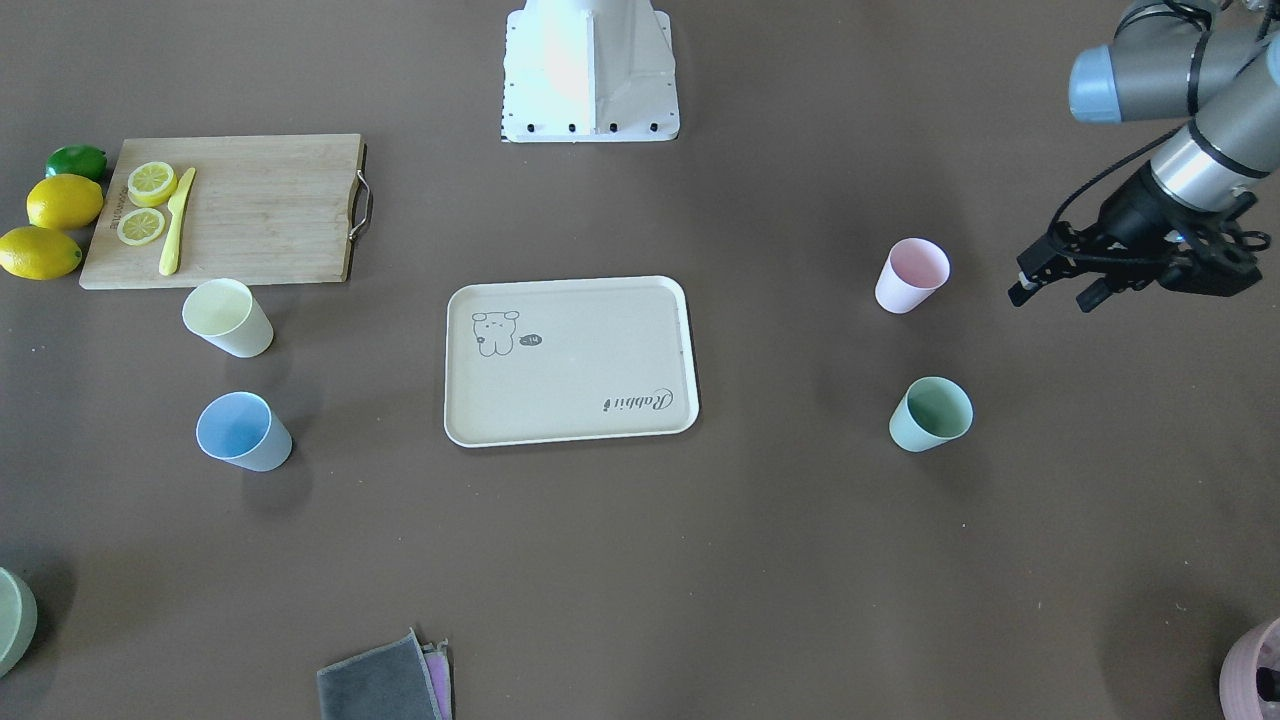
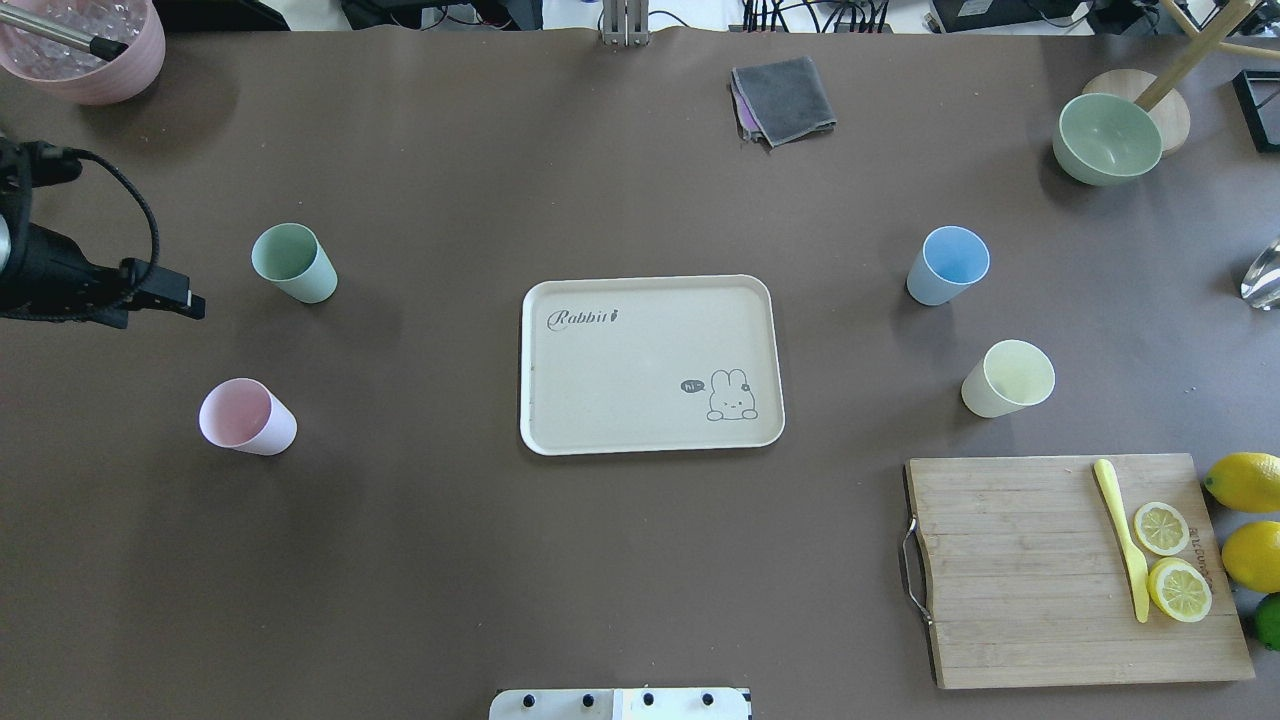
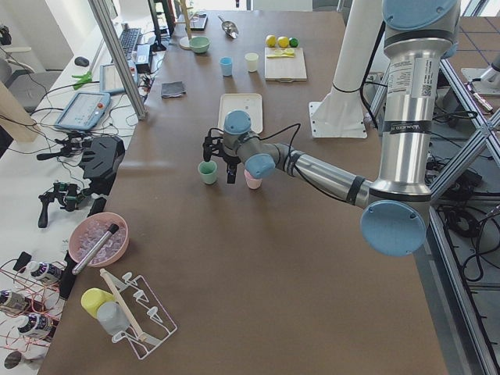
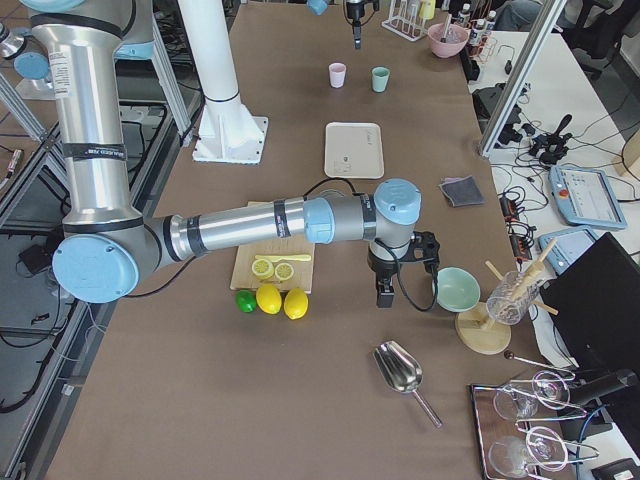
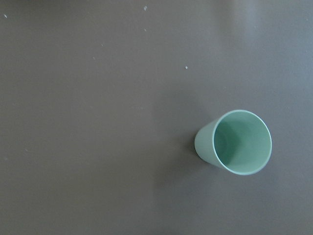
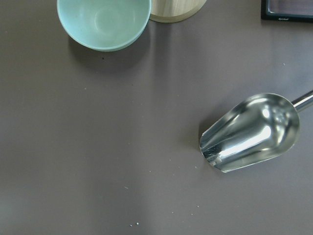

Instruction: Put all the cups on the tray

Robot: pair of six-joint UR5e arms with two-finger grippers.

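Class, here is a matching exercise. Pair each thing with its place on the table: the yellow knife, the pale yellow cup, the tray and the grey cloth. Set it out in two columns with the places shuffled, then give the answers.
Things
1. yellow knife
2. pale yellow cup
3. tray
4. grey cloth

Places
a. middle of the table, no cup on it
b. lying on the wooden cutting board, beside the lemon slices
c. far side of the table from the robot's base
d. standing on the table between the light blue cup and the cutting board

Pairs: 1-b, 2-d, 3-a, 4-c
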